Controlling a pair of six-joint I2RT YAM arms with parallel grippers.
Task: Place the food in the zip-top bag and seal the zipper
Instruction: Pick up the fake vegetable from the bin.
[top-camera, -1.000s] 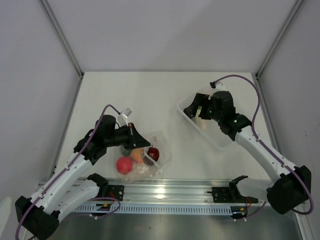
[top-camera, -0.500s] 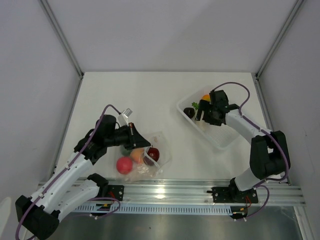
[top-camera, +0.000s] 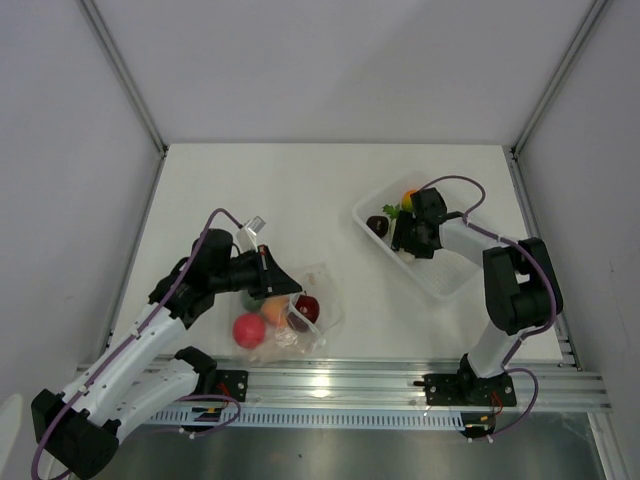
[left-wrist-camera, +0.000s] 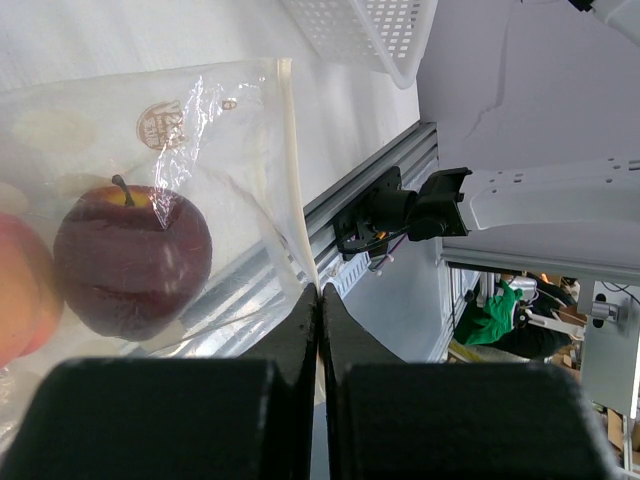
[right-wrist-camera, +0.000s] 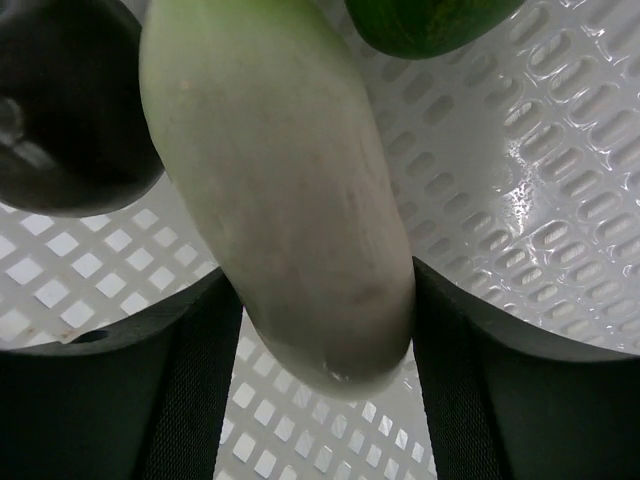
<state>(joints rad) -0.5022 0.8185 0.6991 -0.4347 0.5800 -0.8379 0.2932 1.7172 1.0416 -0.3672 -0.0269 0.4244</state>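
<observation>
The zip-top bag lies crinkled near the front edge. A dark red apple, a peach and a red apple lie at it. My left gripper is shut on the bag's mouth edge; the dark red apple shows through the plastic. My right gripper is down in the tray, its fingers pressed on both sides of the white radish. A dark piece and a green piece lie beside the radish.
The rigid clear tray also holds an orange-green mango and a dark piece at its far end. A metal rail runs along the front edge. The tray's corner shows in the left wrist view.
My right arm has folded in and lowered its gripper into the tray, round the white radish. My left gripper and the bag have not moved.
</observation>
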